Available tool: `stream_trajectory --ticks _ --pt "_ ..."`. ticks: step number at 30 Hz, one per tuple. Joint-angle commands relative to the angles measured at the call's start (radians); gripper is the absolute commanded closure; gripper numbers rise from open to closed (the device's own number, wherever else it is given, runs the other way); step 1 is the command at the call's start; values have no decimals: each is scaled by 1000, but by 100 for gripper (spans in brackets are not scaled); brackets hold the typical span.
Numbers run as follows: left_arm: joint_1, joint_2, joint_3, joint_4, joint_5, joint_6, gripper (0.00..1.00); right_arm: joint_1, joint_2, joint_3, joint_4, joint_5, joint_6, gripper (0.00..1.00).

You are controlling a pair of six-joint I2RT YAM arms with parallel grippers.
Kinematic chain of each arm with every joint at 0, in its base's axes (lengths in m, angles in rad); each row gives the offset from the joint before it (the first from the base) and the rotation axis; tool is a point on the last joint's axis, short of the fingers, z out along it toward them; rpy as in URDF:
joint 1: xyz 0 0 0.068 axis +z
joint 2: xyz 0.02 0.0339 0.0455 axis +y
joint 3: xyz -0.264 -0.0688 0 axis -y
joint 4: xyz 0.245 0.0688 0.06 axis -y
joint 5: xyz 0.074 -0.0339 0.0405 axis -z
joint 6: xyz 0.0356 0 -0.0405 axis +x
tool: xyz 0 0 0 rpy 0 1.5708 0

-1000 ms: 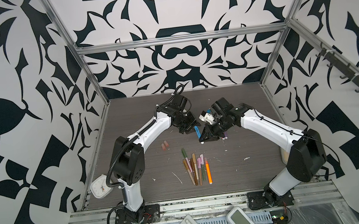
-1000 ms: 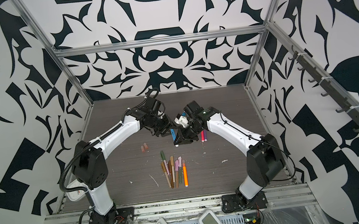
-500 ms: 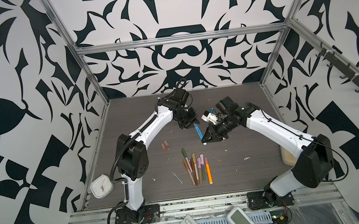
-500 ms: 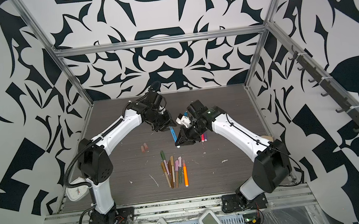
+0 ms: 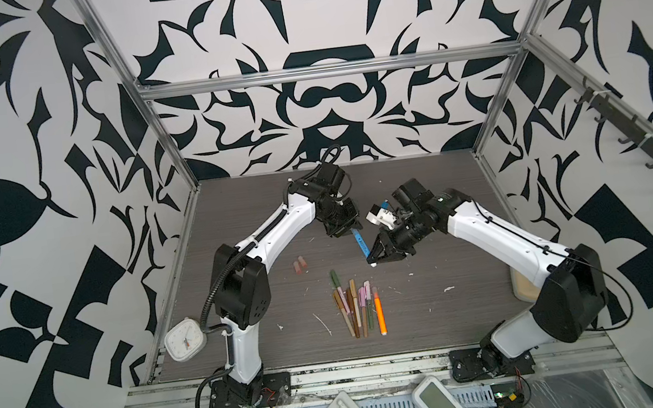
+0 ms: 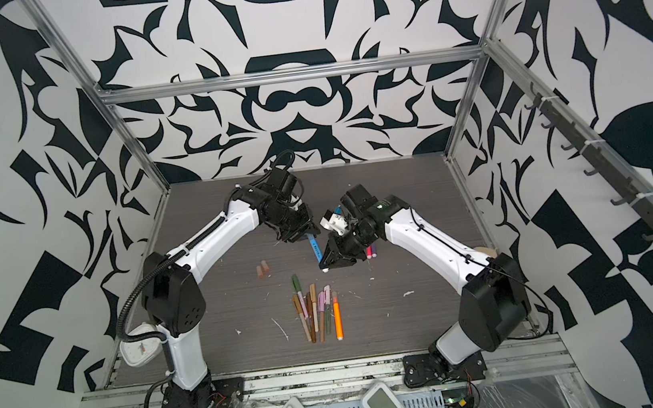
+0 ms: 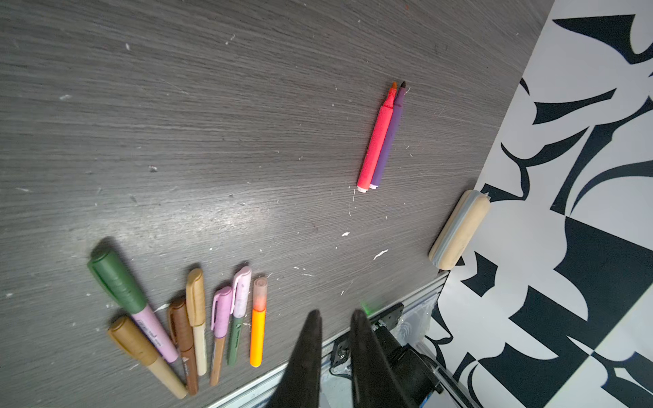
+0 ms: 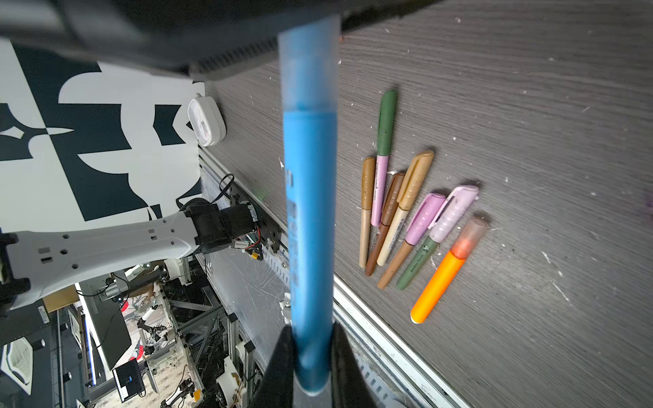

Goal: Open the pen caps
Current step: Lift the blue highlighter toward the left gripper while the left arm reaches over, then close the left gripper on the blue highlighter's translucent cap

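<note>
The right gripper is clamped on the tail end of the blue pen. The pen slants from it toward the far left at mid-desk and appears lifted off the desk. Its translucent blue cap is on, and the cap's far end disappears under the dark body of the left gripper. In the left wrist view that gripper's fingers stand a narrow gap apart with nothing showing between the tips. Whether it has hold of the cap I cannot tell.

On the near side, 7 capped pens lie in a loose bundle. To the left sit 2 loose peach caps. To the right, 2 uncapped pens, pink-red and purple, lie side by side, partly hidden by the right arm in a top view.

The likeliest failure is a pull with no real hold. If the left gripper pinches only the cap's rim, or misses it, it will slide off and the cap stays on. The right gripper holds only the pen's tail, so a tight cap could drag the whole pen out of it. A pull off the pen's axis would lever the barrel sideways, and the pen could drop onto the bundle and scatter it.
</note>
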Motion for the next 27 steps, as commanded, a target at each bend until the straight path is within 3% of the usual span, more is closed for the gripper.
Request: stream_trajectory --ticks 1,5,12,16,19,21,25,27 --pt "-1 -57 -19 -50 -19 9 80 -14 -14 39 -23 22 12 98" --pt "-1 -72 -31 -50 -30 1 71 -15 -12 24 -32 20 6 98" --pt "-1 -77 -27 -45 -27 0 70 -15 -12 12 -51 34 2 98" --pt "-2 -81 -29 -35 -11 6 93 -15 -7 25 -53 37 2 98" --pt "-2 -86 -35 -23 -1 7 97 -16 -4 35 -54 40 1 98" --pt "-5 -87 -38 -14 11 8 93 -15 1 45 -54 40 2 98" --pt "-13 -87 -35 -9 21 13 69 -15 12 60 -53 37 3 98" --pt "-16 -85 -36 -9 23 12 68 -15 16 66 -54 37 3 98"
